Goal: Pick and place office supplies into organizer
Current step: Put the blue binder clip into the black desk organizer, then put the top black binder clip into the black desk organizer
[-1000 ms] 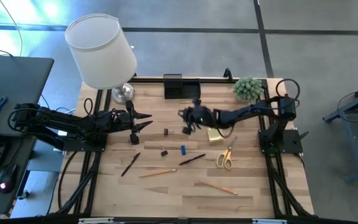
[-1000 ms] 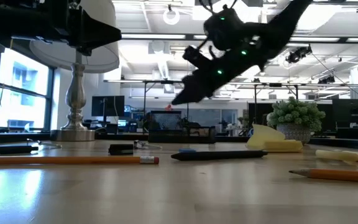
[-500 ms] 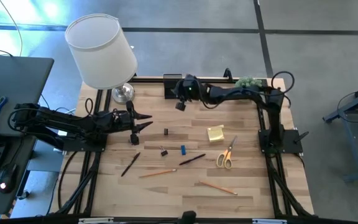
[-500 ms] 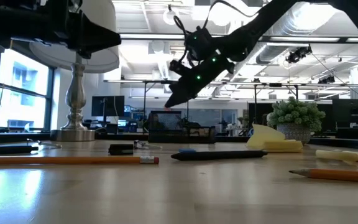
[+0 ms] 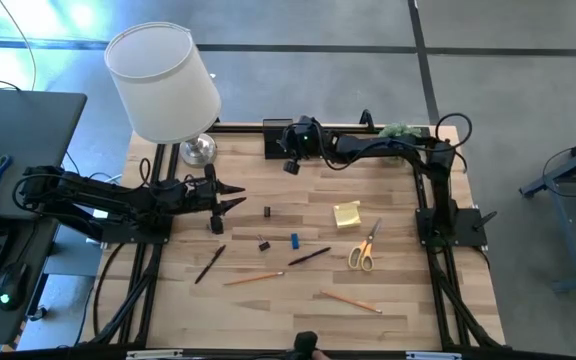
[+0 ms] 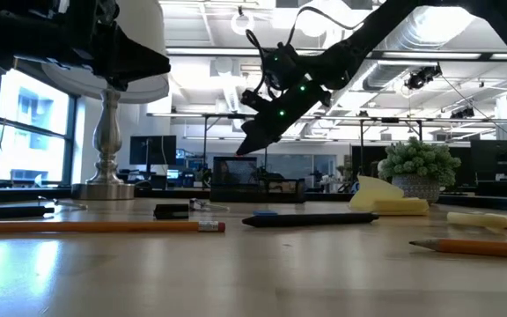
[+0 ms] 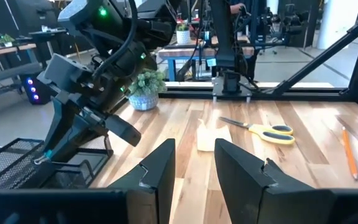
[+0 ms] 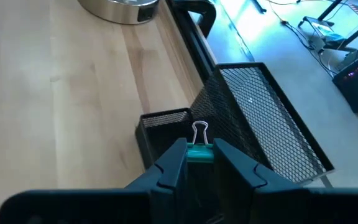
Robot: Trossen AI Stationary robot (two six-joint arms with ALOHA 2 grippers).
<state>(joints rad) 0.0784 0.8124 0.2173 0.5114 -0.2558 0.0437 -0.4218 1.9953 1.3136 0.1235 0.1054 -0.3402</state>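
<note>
My right pincer (image 8: 199,163) pinches a small teal binder clip (image 8: 199,152) with a wire loop, above the black mesh organizer (image 8: 253,118) at the bench's far edge. My left pincer (image 7: 194,165) waits narrowly parted near the chrome lamp base (image 5: 198,150).

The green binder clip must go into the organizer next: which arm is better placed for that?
The right arm. Its end effector already holds the green binder clip directly above the organizer. The left end effector waits open and empty near the lamp base.
</note>
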